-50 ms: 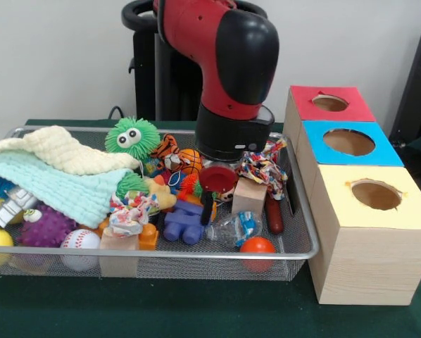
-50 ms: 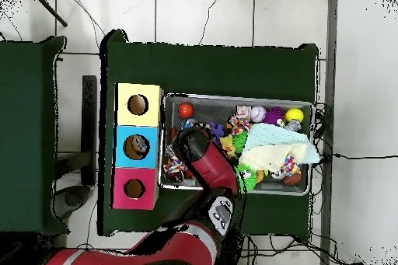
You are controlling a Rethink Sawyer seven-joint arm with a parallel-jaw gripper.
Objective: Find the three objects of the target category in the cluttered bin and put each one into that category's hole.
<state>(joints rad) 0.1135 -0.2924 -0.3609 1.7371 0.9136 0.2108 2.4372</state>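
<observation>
Three holed boxes (image 1: 358,183) (red, blue, yellow) flank one bin (image 1: 295,232); jaws' (image 1: 212,201) state unclear.

Lab: tiled floor (image 2: 202,13), loose cables (image 2: 74,5)

Three boxes (image 1: 362,204) with one hole each — one wire bin (image 1: 295,204), two cloths (image 1: 55,176), one baseball (image 1: 80,241), one orange ball (image 1: 257,246).

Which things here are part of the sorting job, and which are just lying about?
Job in hand:
wire bin, the toys in it, red box, blue box, yellow box, robot arm.

Lying about:
floor cables, second green table.
</observation>
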